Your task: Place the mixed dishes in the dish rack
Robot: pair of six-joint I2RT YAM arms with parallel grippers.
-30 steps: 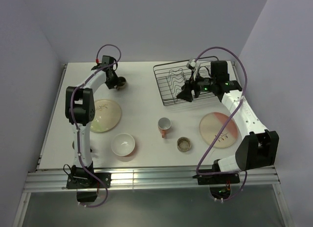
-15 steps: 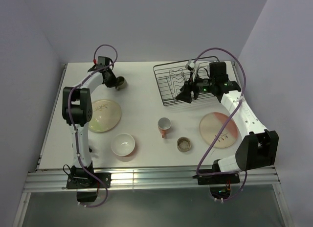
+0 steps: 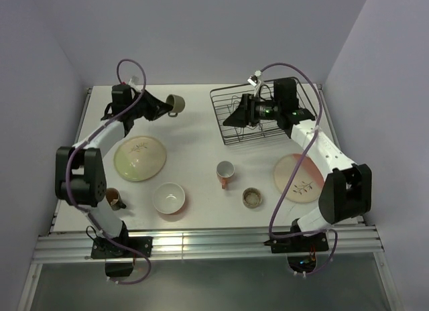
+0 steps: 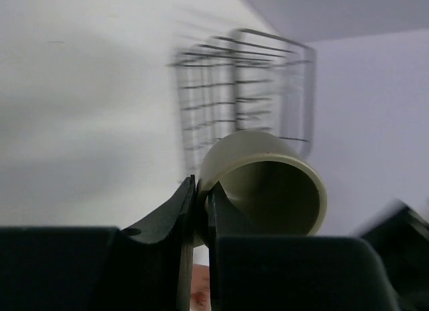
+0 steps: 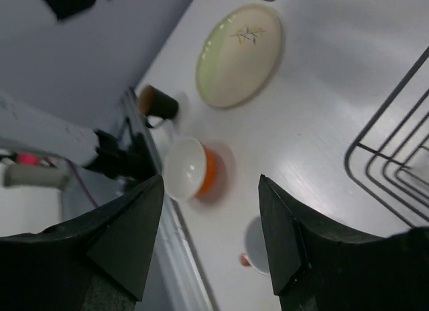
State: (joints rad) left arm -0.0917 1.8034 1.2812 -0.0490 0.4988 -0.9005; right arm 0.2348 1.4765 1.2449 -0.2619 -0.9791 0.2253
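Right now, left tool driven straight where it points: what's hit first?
Probably the dish rack; the left tool, shut on the olive cup, points straight at it. Height unclear, so it may pass over.

Plates, 2: cream plate (image 3: pixel 139 158), cream-and-pink plate (image 3: pixel 299 178). Cups, 2: olive cup (image 3: pixel 175 104), brown cup (image 3: pixel 114 199). One each: white bowl (image 3: pixel 168 198), pink mug (image 3: pixel 225 173), glass (image 3: pixel 252 198), dish rack (image 3: pixel 231 104).
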